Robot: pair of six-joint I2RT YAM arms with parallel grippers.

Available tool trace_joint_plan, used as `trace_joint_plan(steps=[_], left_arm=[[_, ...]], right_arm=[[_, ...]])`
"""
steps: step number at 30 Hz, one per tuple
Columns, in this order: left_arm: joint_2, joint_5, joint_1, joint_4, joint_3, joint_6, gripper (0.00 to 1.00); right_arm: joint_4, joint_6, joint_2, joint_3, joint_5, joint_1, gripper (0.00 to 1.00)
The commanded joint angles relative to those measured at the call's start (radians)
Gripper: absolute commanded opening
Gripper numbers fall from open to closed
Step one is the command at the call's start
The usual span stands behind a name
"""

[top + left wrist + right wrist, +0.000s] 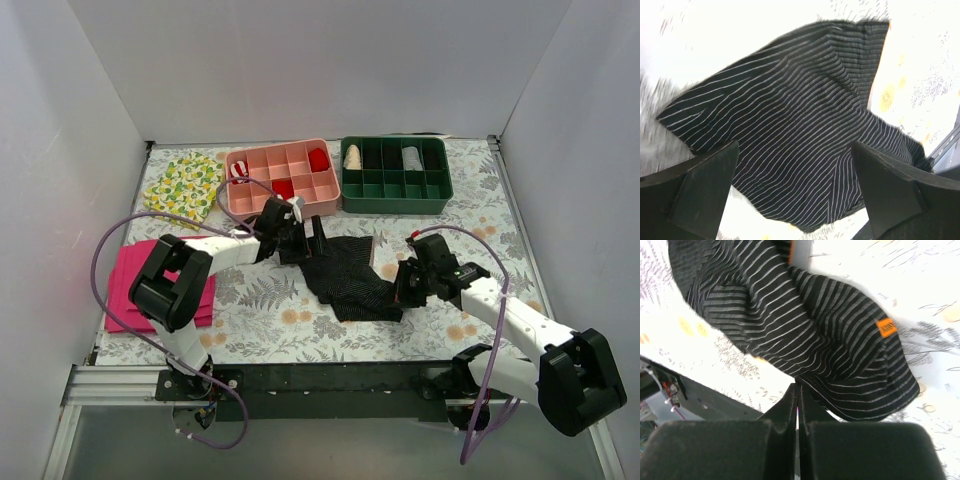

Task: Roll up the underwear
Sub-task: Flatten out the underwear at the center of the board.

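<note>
The worktop (480, 200) wears a pale fern-and-flower print and is boxed in by plain white walls (300, 60). The underwear (345, 272) lies rumpled and spread at its middle, black with thin white stripes. It carries a small orange tag (886, 328) whose writing is too small to read. The left claw (795, 150) hangs with fingers wide apart over the underwear's far-left end, while the right claw (797, 387) is pinched closed on its near-right edge.
</note>
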Motion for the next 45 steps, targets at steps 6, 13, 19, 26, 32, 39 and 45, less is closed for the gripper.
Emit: trace_joint_plan(steps=[6, 13, 19, 26, 32, 39, 45], left_arm=[[-0.299, -0.139, -0.017, -0.214, -0.376, -0.157, 0.98], [-0.63, -0.145, -0.042, -0.373, -0.467, -0.266, 0.98], [-0.732, -0.233, -0.046, -0.519, -0.244, -0.228, 0.98], [-0.469, -0.303, -0.04, -0.454, -0.024, 0.021, 0.98], [-0.297, -0.19, -0.008, -0.349, 0.045, 0.134, 0.98], [-0.198, -0.185, 0.024, -0.278, 0.061, 0.181, 0.98], [-0.129, -0.173, 0.053, -0.235, 0.073, 0.247, 0.98]], right_arm=[[0.042, -0.123, 0.094, 0.084, -0.027, -0.089, 0.01], [0.0, -0.279, 0.247, 0.236, -0.125, -0.094, 0.01], [-0.095, -0.409, 0.221, 0.207, -0.146, -0.092, 0.01], [-0.086, -0.333, 0.049, 0.135, -0.09, -0.094, 0.31], [-0.046, -0.181, 0.003, 0.119, -0.066, -0.095, 0.39], [0.046, -0.104, -0.003, 0.107, -0.067, -0.111, 0.44], [0.045, -0.137, 0.058, 0.165, -0.097, -0.123, 0.44]])
